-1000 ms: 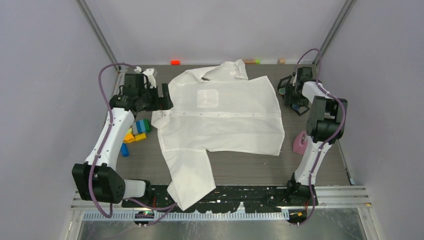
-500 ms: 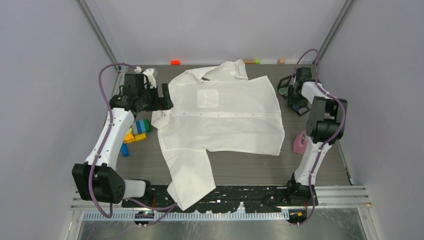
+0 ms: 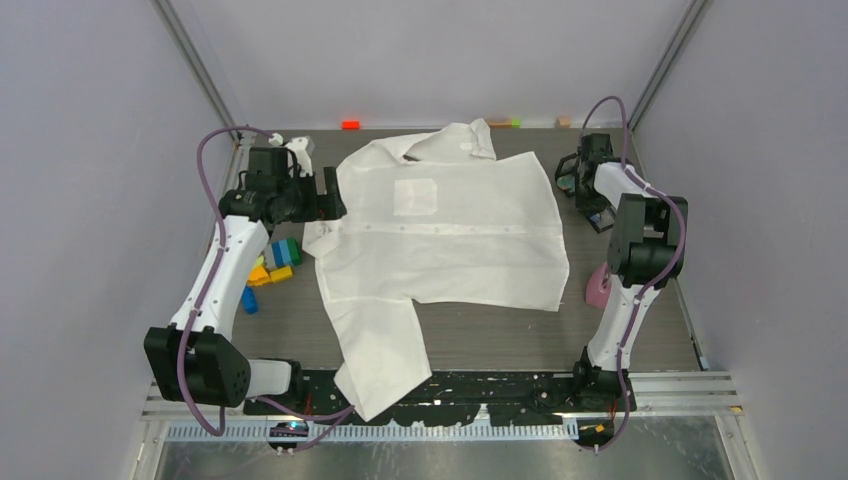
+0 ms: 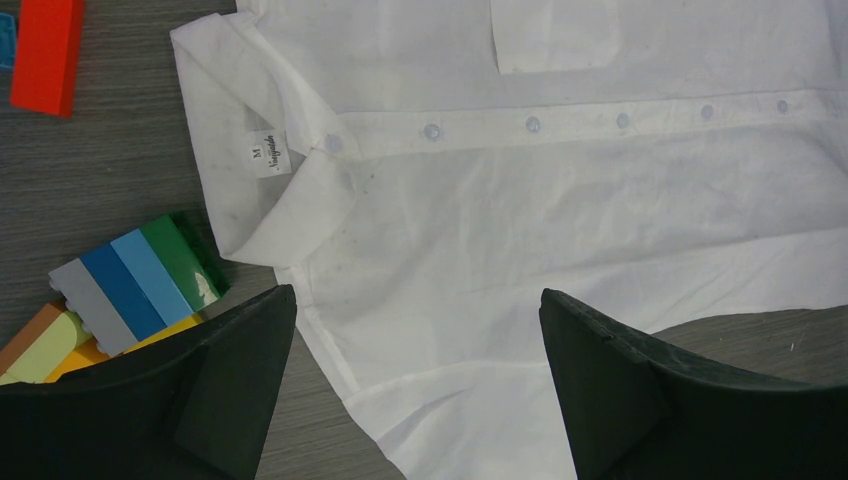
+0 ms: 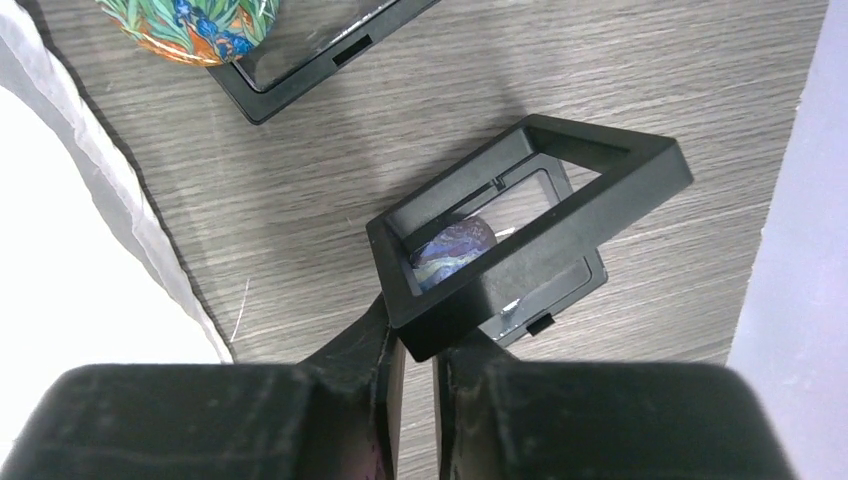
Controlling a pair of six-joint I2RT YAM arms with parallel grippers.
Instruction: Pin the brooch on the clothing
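The clothing, a white shirt (image 3: 450,240), lies spread flat mid-table, with its collar (image 4: 290,200) to the left and its hem edge (image 5: 60,260) to the right. A blue-purple brooch (image 5: 455,250) sits inside a black hinged frame box (image 5: 530,230) on the table to the right of the shirt. My right gripper (image 5: 412,340) is shut on the near corner of the box's raised frame lid; in the top view this gripper (image 3: 577,187) is at the far right. My left gripper (image 4: 415,300) hangs open over the shirt just below the collar, holding nothing.
A second black box (image 5: 300,50) carries a colourful floral piece (image 5: 190,25). Coloured blocks (image 3: 272,262) lie left of the shirt, with a red block (image 4: 45,50) near the collar. A pink object (image 3: 600,285) sits by the right arm. Walls close both sides.
My right gripper's jaws have closed onto the box's frame lid, and the wrist has shifted slightly toward the shirt. The left arm and the shirt have not moved.
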